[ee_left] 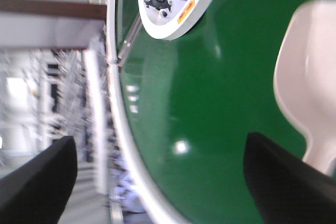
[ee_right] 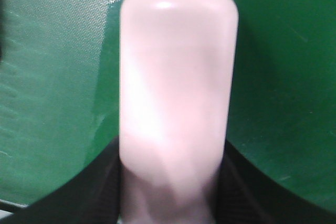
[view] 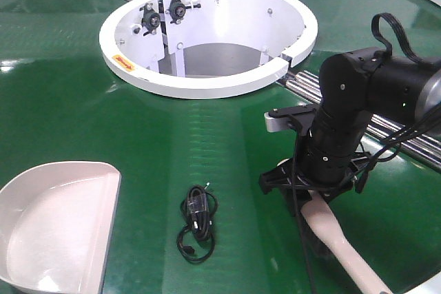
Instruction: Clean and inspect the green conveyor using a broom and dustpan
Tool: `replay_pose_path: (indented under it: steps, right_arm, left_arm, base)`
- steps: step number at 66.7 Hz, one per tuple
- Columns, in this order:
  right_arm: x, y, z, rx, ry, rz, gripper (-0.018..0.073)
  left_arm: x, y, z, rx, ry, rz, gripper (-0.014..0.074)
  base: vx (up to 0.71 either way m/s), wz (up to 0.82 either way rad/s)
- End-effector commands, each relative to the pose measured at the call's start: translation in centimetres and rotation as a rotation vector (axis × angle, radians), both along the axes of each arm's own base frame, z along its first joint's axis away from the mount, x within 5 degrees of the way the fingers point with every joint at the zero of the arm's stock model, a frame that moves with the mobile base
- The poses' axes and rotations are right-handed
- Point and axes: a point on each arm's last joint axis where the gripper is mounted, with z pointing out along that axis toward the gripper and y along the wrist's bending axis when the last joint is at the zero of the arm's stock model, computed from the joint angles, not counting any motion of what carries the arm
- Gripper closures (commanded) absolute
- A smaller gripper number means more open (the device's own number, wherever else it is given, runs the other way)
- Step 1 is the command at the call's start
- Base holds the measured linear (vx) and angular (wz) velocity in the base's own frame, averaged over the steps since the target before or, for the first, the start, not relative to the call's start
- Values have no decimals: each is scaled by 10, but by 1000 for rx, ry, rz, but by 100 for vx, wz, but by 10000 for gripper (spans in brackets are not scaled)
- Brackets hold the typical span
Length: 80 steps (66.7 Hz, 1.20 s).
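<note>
Dustpan (view: 55,228) is found at the near left of the green conveyor (view: 207,135), lying open side up on the glossy belt. It is judged to be light, stiff moulded plastic, likely to skate on so slick a surface if nudged. Hold is best taken on its straight handle rather than on the thin front lip. The left claw (ee_left: 160,179) is shown by its own wrist view with fingers wide apart and nothing between them. The dustpan's narrowing end is seen close beside one finger.

Just right of the dustpan, and apart from it, a black cable bundle (view: 198,222) is coiled on the belt. It is judged soft and floppy, and apt to snag in bristles rather than be swept cleanly. Beyond it, at the far middle, the white hub (view: 207,87) is ringed by the belt.

At the near right the broom (view: 344,246) is held by the right claw (view: 311,182), whose fingers are closed against both sides of it, above where the back tapers into the slim handle. The handle is left projecting toward the near right edge. The broom is judged light and rigid but smooth, so a firm grip is needed to stop it from twisting under sweeping pressure. Chrome rails (view: 406,144) are seen behind the arm, at the right.
</note>
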Motion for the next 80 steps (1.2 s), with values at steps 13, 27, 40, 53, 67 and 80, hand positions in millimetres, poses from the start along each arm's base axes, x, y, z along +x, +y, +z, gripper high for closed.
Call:
replay_pose_path:
  steps: [13,27,40,53,67,80]
  right_arm:
    - [-2,-2,23,28,-67,-4,564]
    - [-2,-2,23,28,-67,-4,564]
    - [-2,-2,22,27,-66,-5,564]
    - [-2,-2,22,27,-66,-5,564]
    - [-2,-2,22,27,-66,-5,564]
    - [-2,-2,22,26,-65,-4,564]
  left_arm:
    - [3,0,19,165,-136,-59,2]
    - [8,6,17,286,-90,-36,2]
    - [40,15,19,373,143,-7,2]
    - [83,26,12,303,526,139,2]
    - [123,33,-5,332,808,216,2]
    - [140,39,-21,315,871,279,2]
  base:
    - [0,0]
    - [0,0]
    - [0,0]
    - [0,0]
    - [0,0]
    - [0,0]
